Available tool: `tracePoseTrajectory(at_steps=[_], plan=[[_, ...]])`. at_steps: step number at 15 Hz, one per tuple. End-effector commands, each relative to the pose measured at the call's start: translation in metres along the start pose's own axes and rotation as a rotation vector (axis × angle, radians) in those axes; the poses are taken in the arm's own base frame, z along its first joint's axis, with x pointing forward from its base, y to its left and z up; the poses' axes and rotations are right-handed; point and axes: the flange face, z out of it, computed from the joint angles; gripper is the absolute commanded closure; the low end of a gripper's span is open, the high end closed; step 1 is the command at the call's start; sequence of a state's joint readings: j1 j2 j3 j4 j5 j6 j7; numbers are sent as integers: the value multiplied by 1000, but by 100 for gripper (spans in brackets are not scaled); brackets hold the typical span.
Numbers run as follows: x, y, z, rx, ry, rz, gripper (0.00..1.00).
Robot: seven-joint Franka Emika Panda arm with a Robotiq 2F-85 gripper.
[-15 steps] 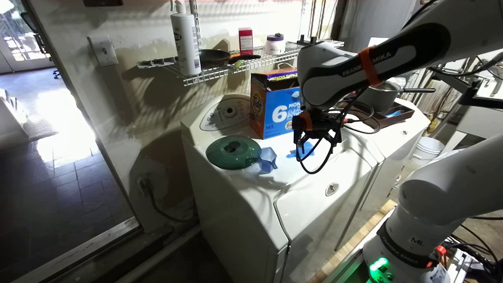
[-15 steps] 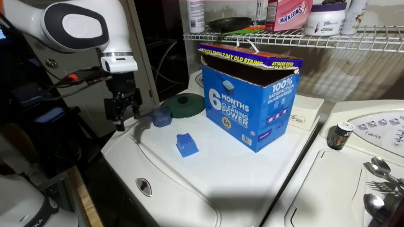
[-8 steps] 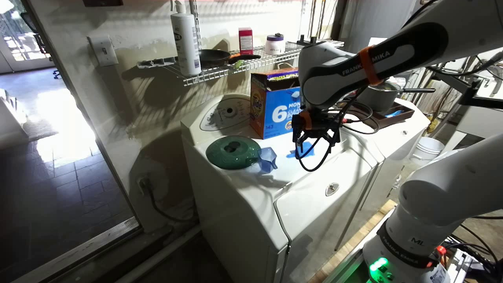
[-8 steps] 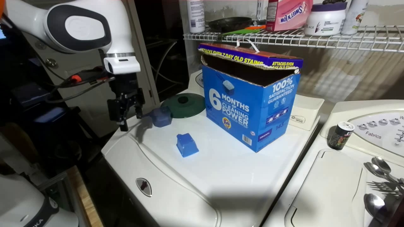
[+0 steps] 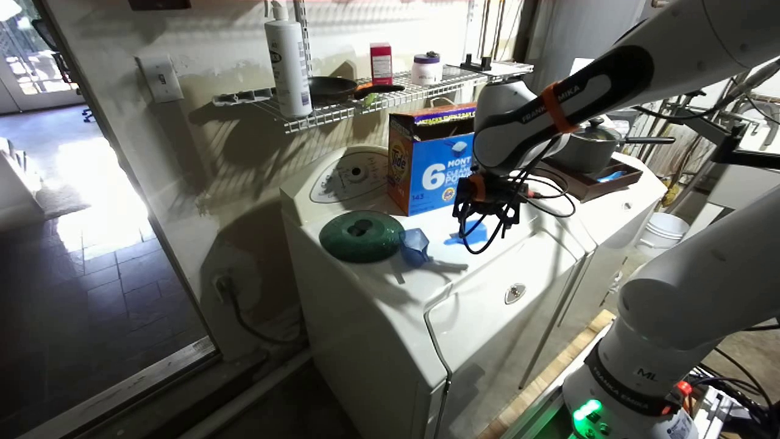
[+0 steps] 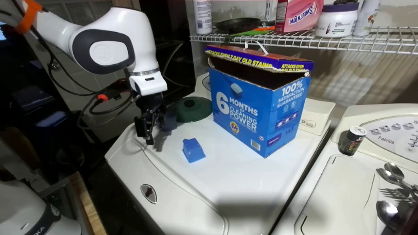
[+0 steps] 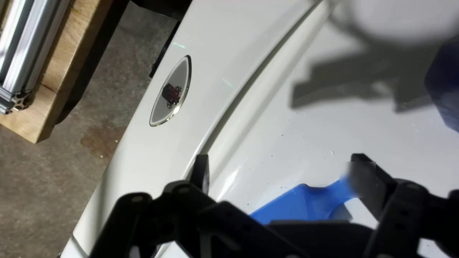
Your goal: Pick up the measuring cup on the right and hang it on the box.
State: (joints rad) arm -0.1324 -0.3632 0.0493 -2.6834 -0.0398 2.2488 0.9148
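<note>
A bright blue measuring cup [image 6: 193, 150] lies on the white appliance top, in front of the box; it also shows in an exterior view as the blue cup [image 5: 476, 233], partly behind my fingers. The cardboard box [image 6: 241, 106] stands upright behind it, its blue "6 months" front facing out and its torn top gaping. My gripper [image 6: 156, 133] points down beside the cup, apart from it, over the front part of the appliance. In the wrist view my gripper [image 7: 281, 159] is open; the cup's blue body [image 7: 290, 206] appears below the gap, its handle partly covered by a finger.
A darker, see-through blue cup [image 5: 414, 245] rests by the flat green disc [image 5: 362, 236]. A wire shelf [image 6: 385, 44] with bottles and boxes runs above. A black can [image 6: 352, 140] and cutlery [image 6: 392, 182] lie on the neighbouring machine.
My gripper has moved closer to the bright blue cup and somewhat lower, now in front of the darker cup in an exterior view. The cups and the box have stayed put.
</note>
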Motion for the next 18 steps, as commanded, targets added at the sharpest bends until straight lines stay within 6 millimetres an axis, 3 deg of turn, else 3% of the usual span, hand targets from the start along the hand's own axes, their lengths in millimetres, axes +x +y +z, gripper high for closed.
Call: tracePoseTrajectory(at_steps=[1, 5, 12, 18], plan=[[13, 4, 22, -22, -61, -22, 0], [27, 9, 29, -42, -23, -9, 0], [49, 7, 14, 46, 185, 1, 0], [47, 9, 11, 53, 163, -4, 0]])
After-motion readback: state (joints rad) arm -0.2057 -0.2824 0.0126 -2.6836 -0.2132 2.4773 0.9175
